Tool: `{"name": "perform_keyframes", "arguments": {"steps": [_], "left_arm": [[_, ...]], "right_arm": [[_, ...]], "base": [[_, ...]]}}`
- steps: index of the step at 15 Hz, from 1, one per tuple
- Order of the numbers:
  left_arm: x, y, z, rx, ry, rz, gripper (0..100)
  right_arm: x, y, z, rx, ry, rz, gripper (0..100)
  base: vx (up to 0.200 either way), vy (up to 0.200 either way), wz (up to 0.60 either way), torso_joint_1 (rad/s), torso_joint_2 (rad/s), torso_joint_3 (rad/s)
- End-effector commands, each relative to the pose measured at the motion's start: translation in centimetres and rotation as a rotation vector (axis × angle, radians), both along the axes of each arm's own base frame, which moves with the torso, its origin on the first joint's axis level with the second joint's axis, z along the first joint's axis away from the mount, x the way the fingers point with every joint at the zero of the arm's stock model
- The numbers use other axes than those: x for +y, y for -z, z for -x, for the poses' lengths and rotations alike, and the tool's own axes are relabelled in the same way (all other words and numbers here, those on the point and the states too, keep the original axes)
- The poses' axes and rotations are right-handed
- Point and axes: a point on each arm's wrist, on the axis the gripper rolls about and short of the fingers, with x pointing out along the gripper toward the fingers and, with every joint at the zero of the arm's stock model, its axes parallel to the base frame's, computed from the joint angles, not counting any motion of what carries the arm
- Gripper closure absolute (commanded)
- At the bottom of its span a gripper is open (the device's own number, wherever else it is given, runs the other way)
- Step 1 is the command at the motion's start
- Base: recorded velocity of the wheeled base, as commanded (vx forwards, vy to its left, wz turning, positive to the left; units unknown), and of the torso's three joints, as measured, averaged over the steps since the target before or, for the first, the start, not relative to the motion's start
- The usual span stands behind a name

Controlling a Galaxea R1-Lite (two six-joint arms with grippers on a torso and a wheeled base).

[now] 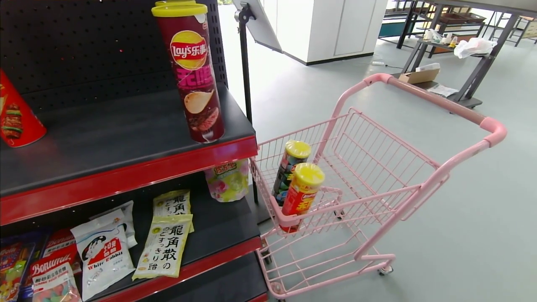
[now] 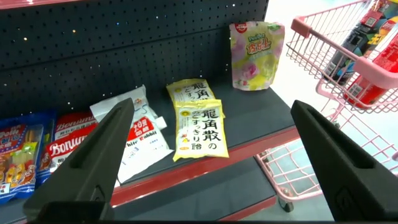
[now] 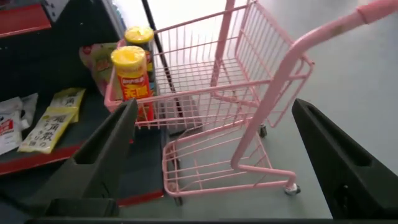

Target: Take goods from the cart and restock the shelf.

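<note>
Your two grippers sit nearest, both released with nothing between the fingers. The left gripper point(image 2: 211, 104) is in front of the lower shelf point(image 2: 264, 118) of snack packets, and the right gripper point(image 3: 214, 102) is above and apart from the pink cart point(image 1: 436, 102). The goods to shelve are two yellow-lidded cans standing upright in the cart's corner nearest the shelf. A red can point(image 1: 301, 193) stands against the rim with a dark can point(image 1: 290, 165) just behind it; whether they touch is unclear. The pick looks not yet begun. Use your right arm and take the red can first. Come down from above, close on its body just under the lid, and lift straight up until it clears the wire rim, so you don't knock its neighbour. Keep it upright, then stand it on the top shelf point(image 1: 105, 138) beside the tall maroon can point(image 1: 197, 84), well back from the red edge.
</note>
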Motion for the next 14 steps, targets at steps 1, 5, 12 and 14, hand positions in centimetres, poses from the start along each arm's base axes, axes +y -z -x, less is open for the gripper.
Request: {"name": "perform_keyframes", "arguments": {"steps": [1, 5, 12, 14], "left_arm": [[0.0, 0.0, 0.0, 0.0, 0.0, 0.0, 0], [0.0, 0.0, 0.0, 0.0, 0.002, -0.002, 0], [0.0, 0.0, 0.0, 0.0, 0.0, -0.003, 0], [0.0, 0.0, 0.0, 0.0, 0.0, -0.003, 0]], "right_arm": [[3.5, -2.3, -12.7, 0.225, -0.248, 0.047, 0], [7.2, 2.1, -20.7, 0.32, -0.324, 0.067, 0], [11.0, 3.7, -23.4, 0.37, -0.464, 0.052, 0], [11.7, 4.4, -23.4, 0.395, -0.482, 0.061, 0]], "base": [[0.0, 0.0, 0.0, 0.0, 0.0, 0.0], [0.0, 0.0, 0.0, 0.0, 0.0, 0.0], [0.0, 0.0, 0.0, 0.0, 0.0, 0.0], [0.0, 0.0, 0.0, 0.0, 0.0, 0.0]]}}
